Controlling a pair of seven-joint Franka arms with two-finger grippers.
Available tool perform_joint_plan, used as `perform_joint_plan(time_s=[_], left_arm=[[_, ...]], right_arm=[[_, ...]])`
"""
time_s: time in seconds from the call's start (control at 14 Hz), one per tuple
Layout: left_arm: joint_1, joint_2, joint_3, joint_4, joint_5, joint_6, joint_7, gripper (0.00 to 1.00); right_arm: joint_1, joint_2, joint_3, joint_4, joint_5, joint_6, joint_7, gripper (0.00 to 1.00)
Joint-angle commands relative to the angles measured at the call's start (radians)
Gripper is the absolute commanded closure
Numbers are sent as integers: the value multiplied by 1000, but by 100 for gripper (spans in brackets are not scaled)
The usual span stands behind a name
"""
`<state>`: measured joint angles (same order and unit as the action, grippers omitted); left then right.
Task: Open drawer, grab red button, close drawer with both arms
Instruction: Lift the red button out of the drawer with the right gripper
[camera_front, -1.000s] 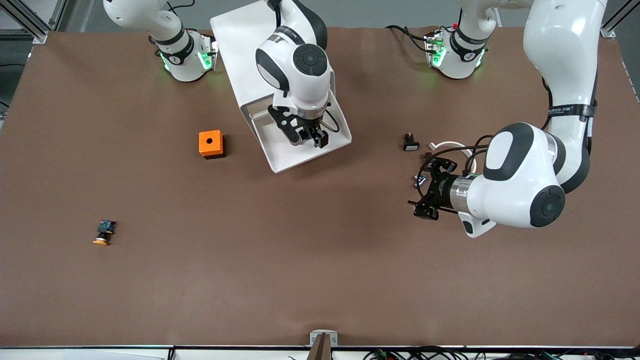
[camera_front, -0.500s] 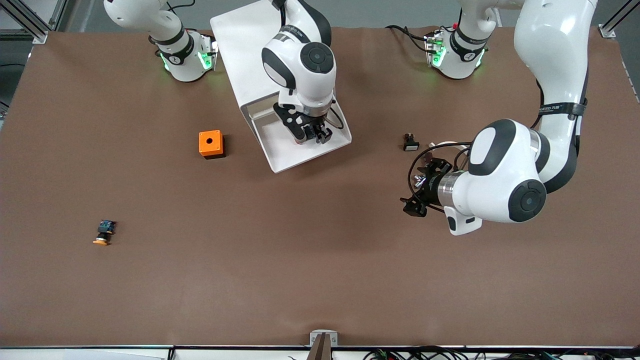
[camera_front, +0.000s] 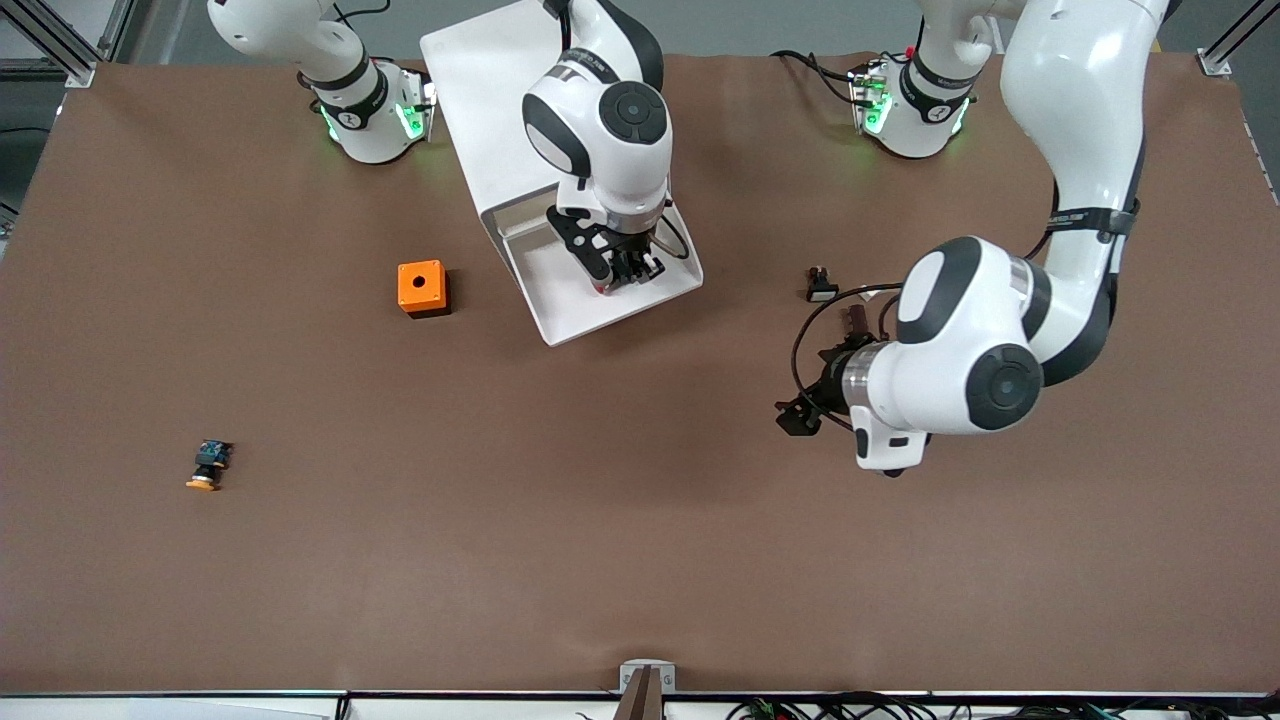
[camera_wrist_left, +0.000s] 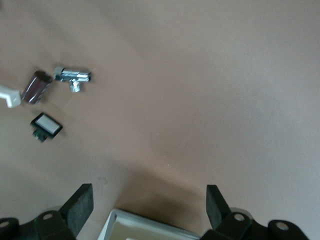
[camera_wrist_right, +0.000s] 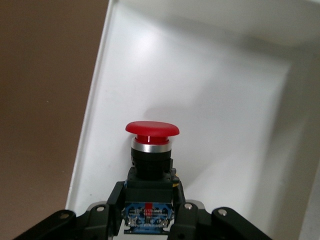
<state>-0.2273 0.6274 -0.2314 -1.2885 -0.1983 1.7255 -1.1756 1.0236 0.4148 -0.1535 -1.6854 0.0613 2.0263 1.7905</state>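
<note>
The white drawer (camera_front: 560, 315) stands pulled out of the white cabinet (camera_front: 480, 80) toward the front camera. My right gripper (camera_front: 626, 272) is down inside the drawer and shut on the black-and-blue body of the red-capped button (camera_wrist_right: 151, 129). In the right wrist view the gripper (camera_wrist_right: 150, 202) grips the body, and the cap points at the drawer's white floor (camera_wrist_right: 225, 100). My left gripper (camera_front: 806, 388) is open and empty over bare table toward the left arm's end. In the left wrist view (camera_wrist_left: 147, 205) it faces mostly bare table.
An orange cube (camera_front: 421, 288) stands beside the drawer toward the right arm's end. An orange-yellow-capped button (camera_front: 208, 466) lies nearer the front camera. A black button with a white face (camera_front: 821, 287) (camera_wrist_left: 46, 126), a chrome fitting (camera_wrist_left: 72, 76) and a dark cylinder (camera_wrist_left: 36, 86) lie near my left gripper.
My left arm has swung over the table toward the drawer. My right gripper has shifted slightly inside the drawer and its fingers have drawn together on the red button.
</note>
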Motion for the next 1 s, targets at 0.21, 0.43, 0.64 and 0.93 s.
perform_joint_plan(time_s=[0.21, 0.43, 0.64, 0.93], left_arm=[[-107, 47, 1, -11, 43, 161, 116, 1], [-179, 78, 3, -18, 54, 226, 116, 1], [-265, 100, 4, -35, 99, 246, 61, 1], [-355, 107, 4, -97, 103, 289, -53, 1]], right_arm=[[-172, -92, -1, 129, 5, -204, -289, 100], [-327, -178, -1, 51, 5, -204, -605, 100], [-530, -231, -1, -66, 9, -192, -985, 100], [-773, -205, -1, -120, 34, -167, -1488, 100]])
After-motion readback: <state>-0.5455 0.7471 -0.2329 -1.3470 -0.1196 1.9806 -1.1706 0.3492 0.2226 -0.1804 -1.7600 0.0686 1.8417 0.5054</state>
